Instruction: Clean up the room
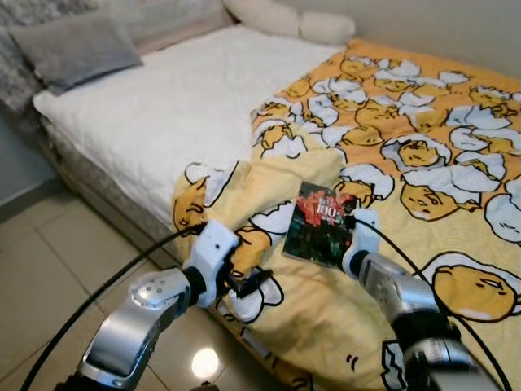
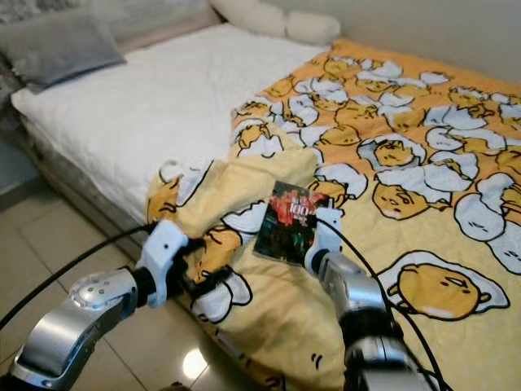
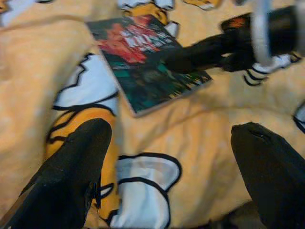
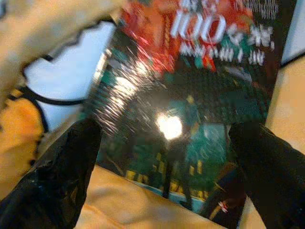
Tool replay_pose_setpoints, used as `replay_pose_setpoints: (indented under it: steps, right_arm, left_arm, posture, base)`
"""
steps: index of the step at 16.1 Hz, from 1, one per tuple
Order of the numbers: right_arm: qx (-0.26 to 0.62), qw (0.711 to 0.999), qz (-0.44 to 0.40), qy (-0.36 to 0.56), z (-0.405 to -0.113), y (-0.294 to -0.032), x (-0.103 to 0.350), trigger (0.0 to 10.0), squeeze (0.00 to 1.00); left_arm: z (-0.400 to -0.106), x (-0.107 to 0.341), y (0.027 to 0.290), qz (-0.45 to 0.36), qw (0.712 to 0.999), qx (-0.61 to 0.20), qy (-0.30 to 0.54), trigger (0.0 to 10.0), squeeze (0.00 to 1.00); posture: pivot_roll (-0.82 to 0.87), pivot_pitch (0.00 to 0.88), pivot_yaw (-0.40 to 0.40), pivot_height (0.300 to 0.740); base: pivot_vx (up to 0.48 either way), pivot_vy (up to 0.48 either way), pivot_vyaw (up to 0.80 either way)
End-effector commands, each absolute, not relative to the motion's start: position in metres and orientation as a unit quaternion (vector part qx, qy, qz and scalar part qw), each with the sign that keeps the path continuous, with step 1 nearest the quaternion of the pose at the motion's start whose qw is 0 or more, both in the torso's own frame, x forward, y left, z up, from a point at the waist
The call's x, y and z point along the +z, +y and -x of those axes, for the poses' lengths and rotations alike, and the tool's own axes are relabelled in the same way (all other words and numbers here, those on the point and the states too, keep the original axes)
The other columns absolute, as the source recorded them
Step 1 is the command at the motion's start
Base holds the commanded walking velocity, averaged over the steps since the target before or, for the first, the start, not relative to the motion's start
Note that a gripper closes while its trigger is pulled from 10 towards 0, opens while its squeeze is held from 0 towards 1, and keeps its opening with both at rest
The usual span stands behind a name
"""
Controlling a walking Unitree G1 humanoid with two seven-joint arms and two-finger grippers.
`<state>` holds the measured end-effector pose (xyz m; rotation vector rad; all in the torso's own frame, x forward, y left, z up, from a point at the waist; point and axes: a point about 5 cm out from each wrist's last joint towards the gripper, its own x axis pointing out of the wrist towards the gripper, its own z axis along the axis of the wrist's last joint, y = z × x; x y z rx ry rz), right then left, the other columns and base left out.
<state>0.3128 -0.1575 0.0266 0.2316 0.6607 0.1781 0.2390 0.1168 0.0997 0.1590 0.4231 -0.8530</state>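
On the bed (image 1: pixel 138 114), near its foot-side edge: book (image 1: pixel 319 224) lying flat on the yellow egg-print blanket (image 1: pixel 423 163), cover up, dark glossy w/ red art and white "100" lettering. Blanket bunching into a soft ridge just beside the book's left edge.

Right hand (image 1: pixel 352 236) hovering at the book's near-right corner, fingers spread wide, straddling the lower cover in the wrist view, gripping nothing yet; touching or not, can't tell. Left hand (image 1: pixel 244 281) hanging over the blanket edge just left of the book, fingers (image 3: pixel 71 176) also apart, holding nothing.

Judging handling: thin paperback, prob. light, fairly stiff flat but bending if pinched at one corner only. Glossy cover throwing a bright glare spot, so likely slippery against smooth pads. Lying flush on soft bedding, so no gap under it; pressing down prob. sinking it into the quilt, maybe helping a finger slide under.

Best hold, as a guess: across the near short edge or along the spine side, one finger under, one over, not the flimsy open-page corner. Risk: snagging blanket fabric along w/ the book.
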Motion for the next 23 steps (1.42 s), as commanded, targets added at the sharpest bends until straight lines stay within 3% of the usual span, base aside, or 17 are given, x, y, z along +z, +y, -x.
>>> replay_pose_setpoints:
  steps: [1, 2, 4, 7, 13, 16, 20, 23]
  right_arm:
    - [0.076, 0.937, -0.124, 0.317, -0.317, -0.164, 0.027, 10.0, 1.0]
    - [0.064, 0.935, -0.143, 0.319, -0.319, -0.167, 0.027, 10.0, 1.0]
    - [0.052, 0.93, -0.17, 0.321, -0.323, -0.174, 0.028, 10.0, 0.0]
    - [0.039, 0.926, -0.186, 0.327, -0.325, -0.181, 0.028, 10.0, 0.0]
    - [0.084, 0.894, -0.266, 0.351, -0.32, -0.174, 0.024, 10.0, 0.0]
    - [0.114, 0.887, -0.268, 0.358, -0.32, -0.17, 0.025, 10.0, 0.0]
    - [0.037, 0.889, -0.213, 0.403, -0.306, -0.179, 0.006, 10.0, 0.0]
    - [-0.008, 0.883, -0.244, 0.402, -0.302, -0.184, 0.001, 10.0, 0.0]
  left_arm:
    - [-0.239, 0.099, 0.117, -0.081, 0.88, -0.42, 0.206, 10.0, 0.0]
    - [-0.238, 0.098, 0.117, -0.08, 0.88, -0.421, 0.207, 10.0, 0.0]
    - [-0.237, 0.097, 0.116, -0.077, 0.878, -0.424, 0.209, 10.0, 0.0]
    - [-0.234, 0.097, 0.115, -0.075, 0.876, -0.428, 0.21, 10.0, 0.0]
    - [-0.228, 0.095, 0.114, -0.069, 0.878, -0.423, 0.214, 10.0, 0.0]
    - [-0.226, 0.094, 0.112, -0.067, 0.878, -0.422, 0.216, 10.0, 0.0]
    - [-0.226, 0.092, 0.111, -0.073, 0.877, -0.42, 0.222, 10.0, 0.0]
    - [-0.226, 0.092, 0.113, -0.076, 0.878, -0.417, 0.223, 10.0, 0.0]
  posture:
    - [0.01, 0.0, 0.001, 0.74]
    - [-0.01, 0.0, -0.004, 0.74]
    - [-0.01, 0.0, -0.009, 0.74]
    - [-0.01, 0.0, -0.018, 0.74]
    - [-0.01, 0.0, -0.036, 0.74]
    - [-0.01, 0.0, -0.041, 0.74]
    - [0.0, 0.0, -0.043, 0.74]
    - [0.01, 0.0, -0.041, 0.74]
  base:
    - [0.0, 0.0, 0.0]
    - [0.0, 0.0, 0.0]
    - [0.0, 0.0, 0.0]
    - [0.0, 0.0, 0.0]
    - [0.0, 0.0, 0.0]
    - [0.0, 0.0, 0.0]
    - [0.0, 0.0, 0.0]
    - [0.0, 0.0, 0.0]
